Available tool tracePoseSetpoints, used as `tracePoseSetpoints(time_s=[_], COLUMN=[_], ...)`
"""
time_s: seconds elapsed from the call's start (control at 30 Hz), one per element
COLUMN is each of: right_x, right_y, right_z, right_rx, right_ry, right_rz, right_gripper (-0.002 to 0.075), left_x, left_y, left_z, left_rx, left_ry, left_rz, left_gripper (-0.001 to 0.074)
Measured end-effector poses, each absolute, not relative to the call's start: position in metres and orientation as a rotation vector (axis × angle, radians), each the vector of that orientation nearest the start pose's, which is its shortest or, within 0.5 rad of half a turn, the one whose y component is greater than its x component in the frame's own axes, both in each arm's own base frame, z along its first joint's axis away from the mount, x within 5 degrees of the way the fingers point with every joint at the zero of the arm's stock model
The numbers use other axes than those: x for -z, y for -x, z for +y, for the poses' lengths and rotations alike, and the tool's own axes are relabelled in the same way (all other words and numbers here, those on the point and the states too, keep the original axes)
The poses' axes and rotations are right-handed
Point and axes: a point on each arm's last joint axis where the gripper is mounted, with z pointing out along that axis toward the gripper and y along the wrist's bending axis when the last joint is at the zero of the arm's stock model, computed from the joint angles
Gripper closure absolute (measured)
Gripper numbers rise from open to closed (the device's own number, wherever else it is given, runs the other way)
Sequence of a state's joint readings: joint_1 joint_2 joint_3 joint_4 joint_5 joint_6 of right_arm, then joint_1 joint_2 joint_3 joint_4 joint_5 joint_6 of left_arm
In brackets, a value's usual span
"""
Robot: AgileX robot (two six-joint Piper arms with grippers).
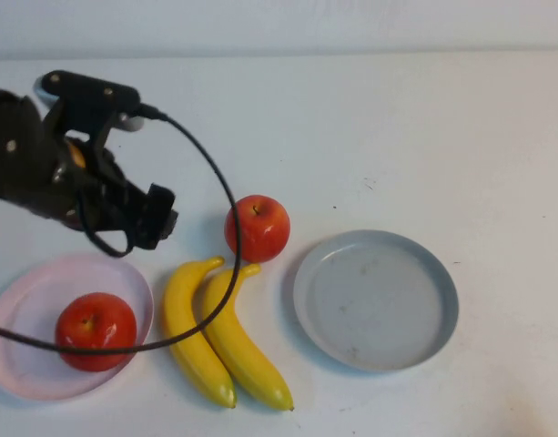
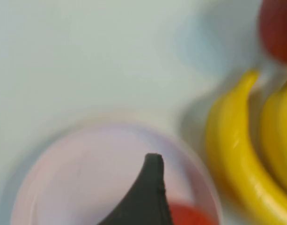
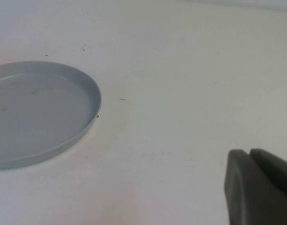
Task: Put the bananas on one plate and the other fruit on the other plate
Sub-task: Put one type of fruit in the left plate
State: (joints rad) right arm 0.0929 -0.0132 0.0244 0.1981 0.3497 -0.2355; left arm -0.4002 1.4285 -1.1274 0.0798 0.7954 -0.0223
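— Bananas [image 1: 219,332] first: is your left gripper [image 1: 156,217] touching them?
— No. It hangs spread wide and empty above the table's [image 1: 397,118] left side, over the far edge of the pink plate [image 1: 33,305], where one red apple [image 1: 96,330] sits.
— And your right gripper [image 3: 258,187]?
— Clenched, holding nothing, near the bare grey-blue plate [image 1: 376,299].
— What lies around?
— You've a second apple [image 1: 258,228] just beyond the two glossy yellow bananas, which lie side by side between the plates.
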Motion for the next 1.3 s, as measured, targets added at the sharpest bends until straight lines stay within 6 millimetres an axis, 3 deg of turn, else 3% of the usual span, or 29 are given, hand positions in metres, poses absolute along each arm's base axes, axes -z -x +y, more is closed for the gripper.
tracePoseSetpoints(time_s=[0.17, 0.33, 0.53, 0.77, 1.3], right_x=[-0.175, -0.175, -0.175, -0.175, -0.175], right_y=[-0.052, -0.052, -0.052, -0.052, -0.052], right_z=[0.011, 0.011, 0.011, 0.011, 0.011], right_rx=[-0.093, -0.093, -0.093, -0.093, -0.093], right_ry=[0.178, 0.178, 0.178, 0.178, 0.178], right_rz=[1.83, 1.83, 1.83, 1.83, 1.83], right_gripper=[0.0741, 0.0741, 0.0742, 0.0741, 0.0741], left_x=[-0.294, -0.271, -0.26, -0.253, -0.231], left_y=[-0.308, -0.336, -0.352, -0.353, -0.363], left_z=[-0.149, -0.186, -0.208, -0.218, -0.221], left_rx=[0.098, 0.123, 0.18, 0.282, 0.226], left_ry=[-0.643, -0.719, -0.727, -0.725, -0.791], left_rz=[2.496, 2.507, 2.511, 2.542, 2.529], left_gripper=[0.0066, 0.0066, 0.0066, 0.0066, 0.0066])
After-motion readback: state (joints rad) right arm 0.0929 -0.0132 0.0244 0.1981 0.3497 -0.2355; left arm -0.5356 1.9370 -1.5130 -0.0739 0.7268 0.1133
